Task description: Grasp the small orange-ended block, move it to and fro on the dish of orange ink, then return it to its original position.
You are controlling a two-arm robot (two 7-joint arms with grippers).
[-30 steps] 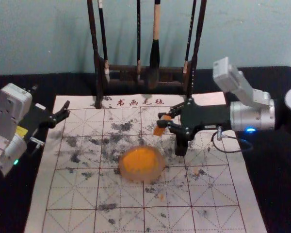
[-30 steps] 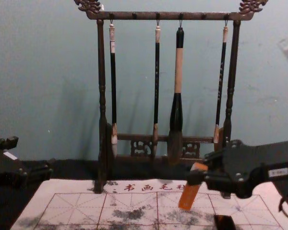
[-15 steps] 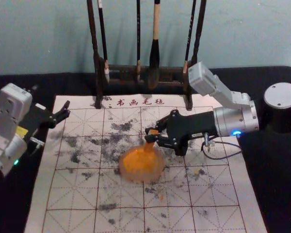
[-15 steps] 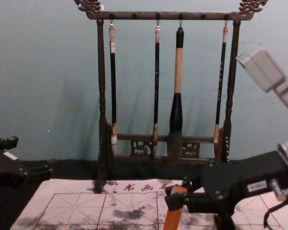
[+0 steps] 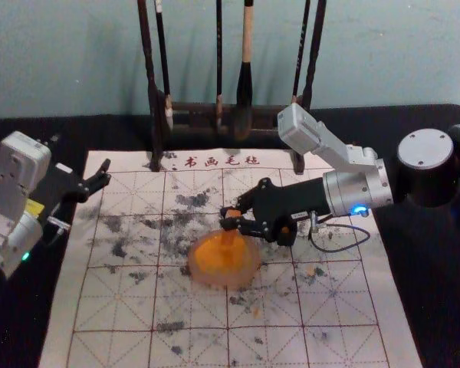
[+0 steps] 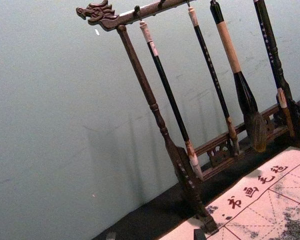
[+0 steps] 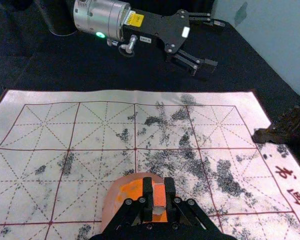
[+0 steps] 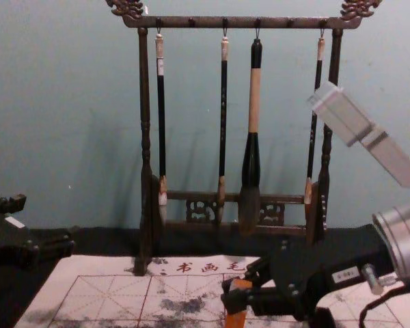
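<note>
1. We've the R gripper (image 5: 231, 218) over the dish's (image 5: 202, 277) far rim, pinched narrow on the orange block (image 5: 228, 236).
2. Block's lower end is over the ink; can't tell if it's touching.
3. Our L gripper (image 5: 106, 173) is parked nr the mat's (image 5: 345, 299) L edge, fingers wide.
4. We've open mat btwn L gripper & dish, also btwn dish & brush rack (image 5: 155, 115).

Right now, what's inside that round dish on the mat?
Orange ink lies in the dish. The block, clamped by the right gripper, hides part of the ink, so I can't tell whether its lower end touches it.
</note>
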